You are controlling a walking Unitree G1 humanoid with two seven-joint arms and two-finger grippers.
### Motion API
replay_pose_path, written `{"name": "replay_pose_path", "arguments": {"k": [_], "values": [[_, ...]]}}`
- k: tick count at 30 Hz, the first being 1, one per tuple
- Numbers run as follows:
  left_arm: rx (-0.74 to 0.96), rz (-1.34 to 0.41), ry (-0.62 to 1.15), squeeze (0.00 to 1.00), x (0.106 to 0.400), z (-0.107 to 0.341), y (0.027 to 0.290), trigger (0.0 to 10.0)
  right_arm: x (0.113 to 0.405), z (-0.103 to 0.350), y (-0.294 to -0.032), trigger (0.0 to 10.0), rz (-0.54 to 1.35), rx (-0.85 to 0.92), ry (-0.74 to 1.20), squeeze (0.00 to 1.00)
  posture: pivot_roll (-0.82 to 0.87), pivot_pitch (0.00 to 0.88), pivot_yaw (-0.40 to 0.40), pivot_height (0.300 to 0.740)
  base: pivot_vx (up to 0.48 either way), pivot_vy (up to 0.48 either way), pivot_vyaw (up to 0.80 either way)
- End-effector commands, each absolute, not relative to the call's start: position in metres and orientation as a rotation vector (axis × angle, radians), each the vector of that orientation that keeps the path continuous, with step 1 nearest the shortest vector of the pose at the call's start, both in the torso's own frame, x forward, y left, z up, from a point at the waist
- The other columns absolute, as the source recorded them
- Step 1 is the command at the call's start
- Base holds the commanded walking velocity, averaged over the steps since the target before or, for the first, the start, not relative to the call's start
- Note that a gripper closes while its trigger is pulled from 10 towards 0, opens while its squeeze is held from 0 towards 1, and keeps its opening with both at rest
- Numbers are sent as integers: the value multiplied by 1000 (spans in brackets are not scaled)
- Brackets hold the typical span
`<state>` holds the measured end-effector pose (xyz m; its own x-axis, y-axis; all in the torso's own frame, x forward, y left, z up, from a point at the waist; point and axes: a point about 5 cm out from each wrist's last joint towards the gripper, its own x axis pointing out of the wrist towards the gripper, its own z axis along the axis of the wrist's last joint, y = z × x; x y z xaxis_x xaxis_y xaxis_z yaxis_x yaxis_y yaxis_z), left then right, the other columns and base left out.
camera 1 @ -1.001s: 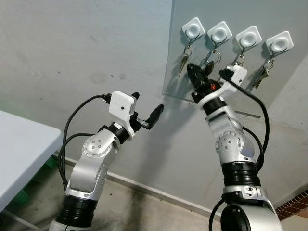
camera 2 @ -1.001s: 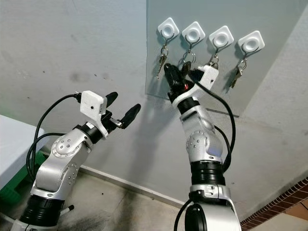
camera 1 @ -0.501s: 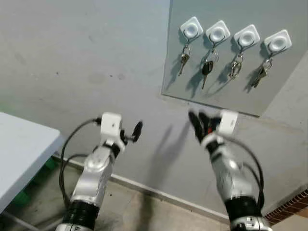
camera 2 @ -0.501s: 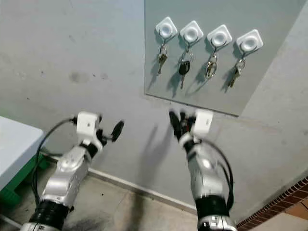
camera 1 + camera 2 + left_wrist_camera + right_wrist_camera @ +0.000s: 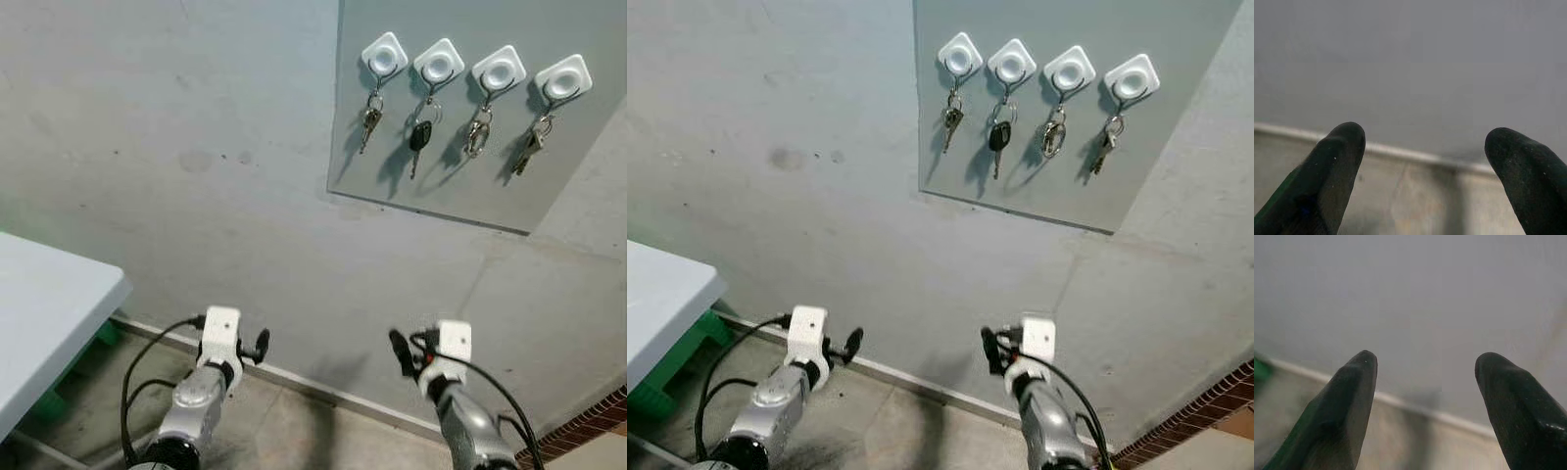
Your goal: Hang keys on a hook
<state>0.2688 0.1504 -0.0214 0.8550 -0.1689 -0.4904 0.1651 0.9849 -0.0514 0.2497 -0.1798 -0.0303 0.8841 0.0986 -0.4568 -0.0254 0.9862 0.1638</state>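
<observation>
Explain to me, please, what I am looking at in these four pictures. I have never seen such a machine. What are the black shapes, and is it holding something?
This is a humanoid robot with two silver arms. The two wide pictures come from a stereo camera on its head, so both show one scene. On a grey panel on the wall are four white hooks, and a bunch of keys hangs from each. Low in the picture are the left end effector and the right end effector, both well below the hooks. A white table stands at the robot's left. The other two pictures come from wrist cameras; the black shapes are the fingers of each end effector. Both are open and hold nothing.
</observation>
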Motion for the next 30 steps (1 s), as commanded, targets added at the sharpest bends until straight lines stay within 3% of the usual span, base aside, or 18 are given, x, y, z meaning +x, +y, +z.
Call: {"name": "replay_pose_path", "arguments": {"k": [1, 19, 20, 27, 30], "values": [[-5, -160, 554, 0, 262, -29, 155, 10000, 240, -39, -180, 10000, 57, 125, 531, 1000, -57, 0, 32, 740, 0, 0, 0], [44, -91, 875, 0, 185, -82, 173, 10000, 141, -96, -198, 10000, -40, 16, 942, 1000, -63, 0, 33, 740, 0, 0, 0], [44, -80, 884, 0, 182, -83, 177, 10000, 135, -98, -199, 10000, -55, 36, 959, 0, -63, 0, 33, 740, 0, 0, 0], [52, -64, 898, 0, 178, -85, 183, 10000, 127, -102, -199, 10000, -58, 38, 994, 0, -59, 0, 33, 740, 0, 0, 0], [48, -65, 892, 0, 179, -84, 182, 10000, 125, -103, -198, 10000, -52, 29, 1012, 0, -55, 0, 31, 740, 0, 0, -723]]}}
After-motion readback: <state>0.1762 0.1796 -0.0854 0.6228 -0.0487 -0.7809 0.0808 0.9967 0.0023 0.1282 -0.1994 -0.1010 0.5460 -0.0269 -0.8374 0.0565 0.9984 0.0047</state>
